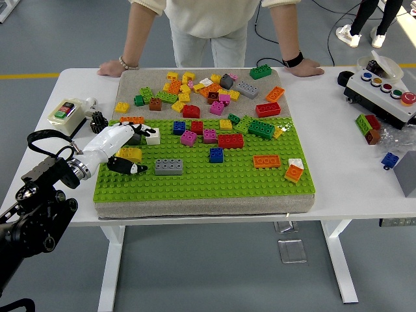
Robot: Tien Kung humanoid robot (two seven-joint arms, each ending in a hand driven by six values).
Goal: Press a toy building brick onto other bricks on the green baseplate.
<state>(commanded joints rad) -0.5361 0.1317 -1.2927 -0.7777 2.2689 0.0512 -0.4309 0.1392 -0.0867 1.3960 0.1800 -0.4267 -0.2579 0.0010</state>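
The green baseplate [195, 185] lies on a grey mat in the middle of the table. My left hand [135, 148], white with black fingertips, hovers over the plate's left end, fingers spread and holding nothing. A yellow brick [129, 154] sits on the plate between its thumb [133, 168] and the upper fingers [138, 128]. A white brick [153, 136] stands just right of the fingertips. A grey brick [168, 167] lies right of the thumb, apart from it. Red [230, 140], blue [216, 155] and orange [266, 160] bricks stand further right.
Several loose bricks [195, 88] lie on the grey mat behind the plate. A person stands at the far side, both hands [110, 67] [307, 65] resting on the table edge. A button box [380, 91] stands far right, a small switch box [65, 112] far left.
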